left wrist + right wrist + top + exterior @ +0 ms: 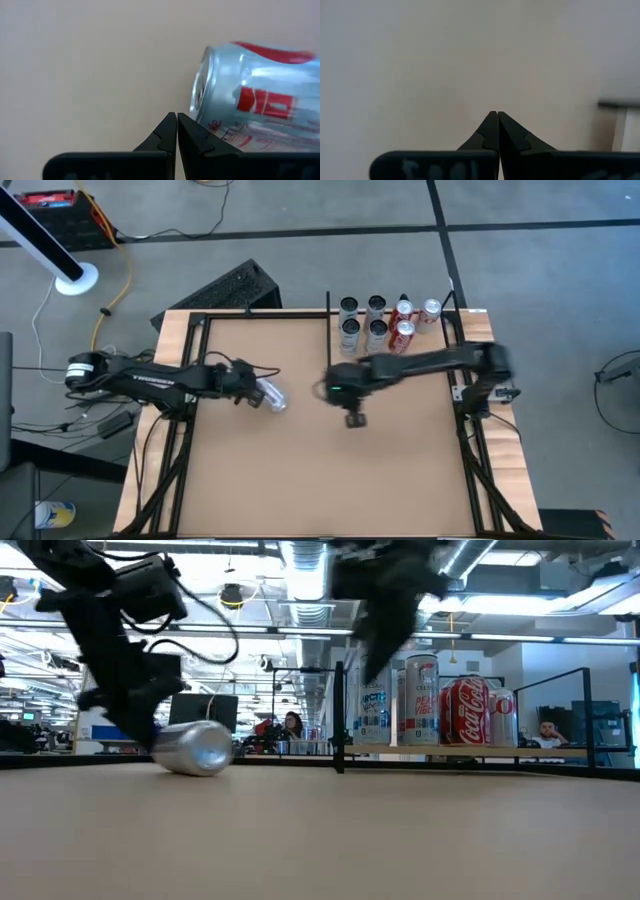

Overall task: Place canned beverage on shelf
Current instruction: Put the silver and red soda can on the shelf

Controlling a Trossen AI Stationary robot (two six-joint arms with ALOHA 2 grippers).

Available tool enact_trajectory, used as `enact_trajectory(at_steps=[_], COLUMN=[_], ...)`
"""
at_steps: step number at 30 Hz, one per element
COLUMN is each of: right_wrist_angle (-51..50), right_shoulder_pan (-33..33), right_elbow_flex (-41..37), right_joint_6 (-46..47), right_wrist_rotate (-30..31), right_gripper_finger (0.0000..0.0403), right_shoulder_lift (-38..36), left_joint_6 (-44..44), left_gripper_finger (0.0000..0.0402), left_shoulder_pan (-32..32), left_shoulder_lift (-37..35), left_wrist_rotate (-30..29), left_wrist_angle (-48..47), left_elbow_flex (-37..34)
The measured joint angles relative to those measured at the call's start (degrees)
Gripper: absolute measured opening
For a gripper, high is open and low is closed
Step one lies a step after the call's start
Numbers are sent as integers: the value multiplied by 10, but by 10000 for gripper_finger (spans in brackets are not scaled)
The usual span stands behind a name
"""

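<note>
Tabletop [330, 460]: plain tan. Fallen can [260, 110]: silver with red stripe and red label block. Shelf [462, 322]: pale wood with black posts. Standing cans: five silver-grey [362, 320], two red with white script [468, 712]. Both arms: black. Floor [540, 270]: grey, dark seams.

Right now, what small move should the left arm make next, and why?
Probably open the left gripper: its fingers are shut beside the silver can, which lies on its side on the table, not gripped, away from the shelf.

Grey floor [560, 270], ceiling ducts [305, 570], bright office lights [520, 602]
</note>
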Motion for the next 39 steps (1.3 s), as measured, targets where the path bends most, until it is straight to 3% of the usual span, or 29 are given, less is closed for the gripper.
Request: enact_trajectory(at_steps=[8,12,15,22,32,39], right_wrist_angle=[279,372,415,497,366,356], right_shoulder_pan=[55,71,76,89,118,119], right_elbow_flex=[-385,-502,-545,-559,-497,-455], right_joint_6=[159,227,240,192,195,81], right_wrist_rotate=[-27,-24,-6,57,101,128], right_gripper_finger=[22,23,23,24,24,39], right_shoulder_lift=[-293,-358,-368,-320,-326,-326], left_joint_6=[26,47,77,164,226,240], left_gripper_finger=[0,0,0,0,0,0], left_shoulder_pan=[-39,-66,-72,-71,-77,-83], left_shoulder_lift=[123,219,278,361,415,447], left_wrist_rotate=[112,172,181,189,225,243], left_wrist_angle=[319,422,429,364,387,432], left_elbow_flex=[5,42,97,212,283,297])
